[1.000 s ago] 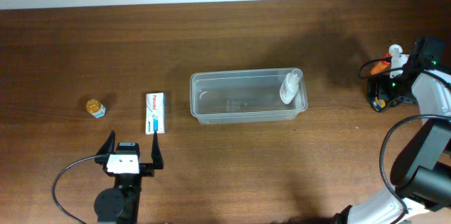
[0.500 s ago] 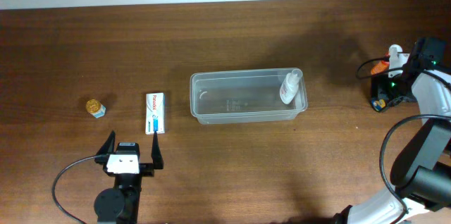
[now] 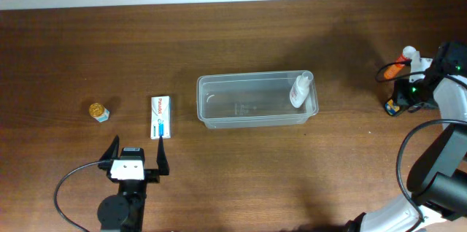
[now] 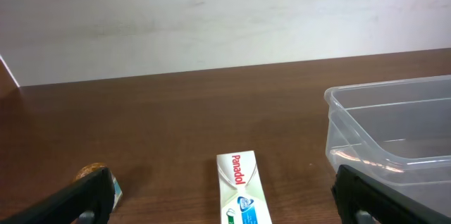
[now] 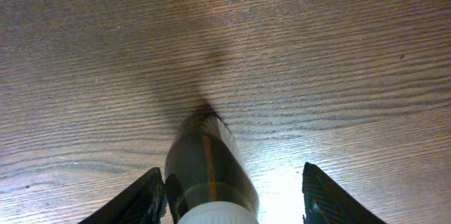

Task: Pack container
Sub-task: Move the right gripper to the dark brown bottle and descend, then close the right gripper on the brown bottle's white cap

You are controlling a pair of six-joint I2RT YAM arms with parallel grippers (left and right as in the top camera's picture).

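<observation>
Clear plastic, the container [image 3: 241, 106] sits at the middle of the desk [image 3: 241, 35], with a small white bottle [image 3: 300, 90] leaning in its 3 o'clock end. A Panadol box [image 3: 160, 117] lies at its 9 o'clock. The left gripper [image 3: 138, 141], at 7 o'clock, is spread wide and empty. At 3 o'clock the right gripper [image 5: 232, 171] stands apart around a dark bottle [image 5: 208, 157], not clamped on it.

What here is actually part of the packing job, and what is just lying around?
Part of the job, likely:
container
white bottle, already inside it
Panadol box
small gold-topped item
dark bottle

Just lying about:
nothing that I can tell; otherwise only an orange bottle and the table
</observation>
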